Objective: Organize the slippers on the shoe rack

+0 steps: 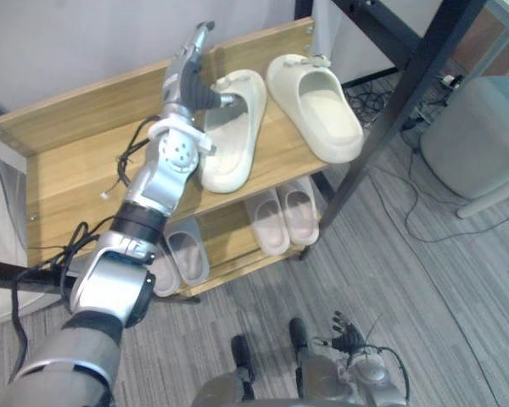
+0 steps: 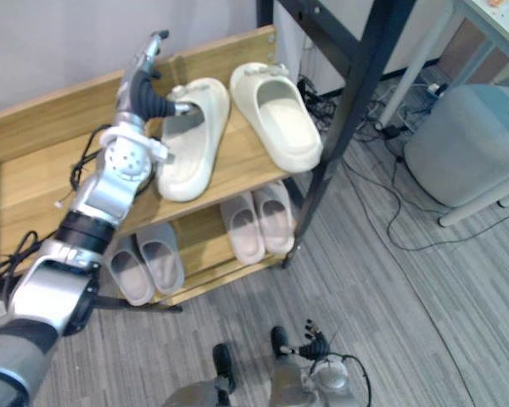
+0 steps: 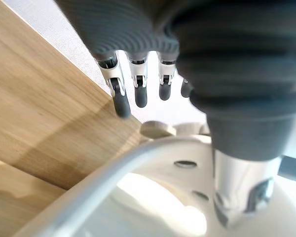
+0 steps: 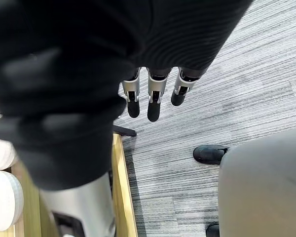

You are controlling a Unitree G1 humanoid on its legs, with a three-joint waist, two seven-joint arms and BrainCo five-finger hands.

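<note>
Two cream slippers (image 1: 318, 102) are laid on shoe rack (image 1: 76, 161) top shelf. Left hand (image 1: 187, 76) fingers (image 3: 140, 94) are held straight, thumb on left slipper (image 1: 229, 144) strap; right hand (image 4: 153, 106) is hung relaxed. Light, bendy foam is judged; strap is best pinched.

A silver-grey arm (image 1: 157, 182) carries the left hand (image 1: 187, 72): dark ribbed cover (image 3: 128, 24), silver dark-tipped fingers (image 3: 122, 101).
</note>
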